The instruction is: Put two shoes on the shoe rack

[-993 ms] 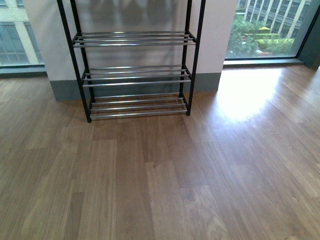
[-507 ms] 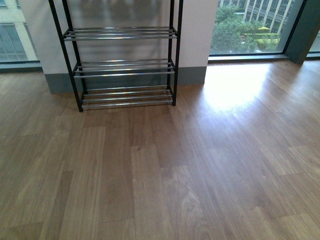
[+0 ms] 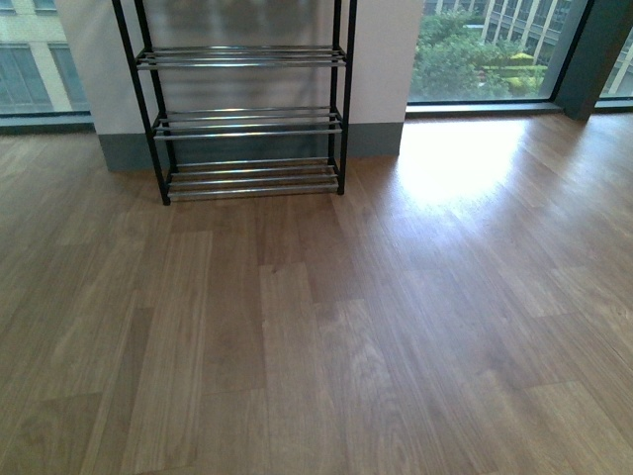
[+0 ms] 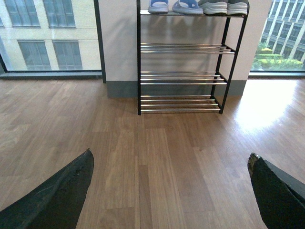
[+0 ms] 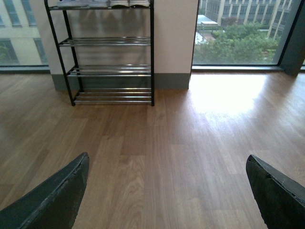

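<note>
Front view: one shoe rack (image 3: 242,119), three chrome tiers visible, long axis across the wall.

Left wrist view: two shoes (image 4: 223,6) and two sandals (image 4: 172,5) on the top tier; left hand (image 4: 169,191) spread wide, holding nothing.

Right wrist view: right hand (image 5: 167,191) likewise wide.

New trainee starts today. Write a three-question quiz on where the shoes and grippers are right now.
1. True or false: the grey sneakers sit on the top tier of the shoe rack.
2. What lies beside the sneakers on that tier? A) boots B) pale blue sandals C) nothing
3. Fill in: the left gripper and right gripper are both ____ and hold nothing.

Key: 1 true; 2 B; 3 open.
</note>
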`<action>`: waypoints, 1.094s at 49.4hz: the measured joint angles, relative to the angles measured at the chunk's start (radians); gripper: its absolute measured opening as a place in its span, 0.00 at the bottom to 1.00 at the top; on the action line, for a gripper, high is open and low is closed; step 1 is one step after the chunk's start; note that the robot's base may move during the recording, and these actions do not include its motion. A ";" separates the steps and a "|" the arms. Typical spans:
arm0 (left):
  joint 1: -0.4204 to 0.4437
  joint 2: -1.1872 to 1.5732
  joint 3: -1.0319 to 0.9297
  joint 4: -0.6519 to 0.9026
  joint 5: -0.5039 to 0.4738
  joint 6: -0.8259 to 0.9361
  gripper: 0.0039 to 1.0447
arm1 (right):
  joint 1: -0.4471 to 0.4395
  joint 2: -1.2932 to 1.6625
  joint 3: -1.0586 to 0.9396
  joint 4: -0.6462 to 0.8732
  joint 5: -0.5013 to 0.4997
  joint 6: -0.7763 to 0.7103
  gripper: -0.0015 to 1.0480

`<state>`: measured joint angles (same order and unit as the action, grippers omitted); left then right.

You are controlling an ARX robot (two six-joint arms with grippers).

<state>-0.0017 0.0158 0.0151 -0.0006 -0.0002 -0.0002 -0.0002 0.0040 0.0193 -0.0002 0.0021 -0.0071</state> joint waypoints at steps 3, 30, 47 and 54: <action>0.000 0.000 0.000 0.000 0.000 0.000 0.91 | 0.000 0.000 0.000 0.000 0.000 0.000 0.91; 0.000 0.000 0.000 0.000 0.000 0.000 0.91 | 0.000 0.000 0.000 0.000 -0.001 0.000 0.91; 0.000 0.000 0.000 0.000 0.002 0.000 0.91 | -0.001 0.000 0.000 0.000 0.002 0.000 0.91; 0.001 0.000 0.000 0.000 -0.002 0.000 0.91 | 0.000 0.000 0.000 0.000 -0.005 0.000 0.91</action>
<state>-0.0010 0.0158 0.0151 -0.0002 -0.0025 -0.0002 0.0002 0.0040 0.0193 -0.0002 -0.0032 -0.0071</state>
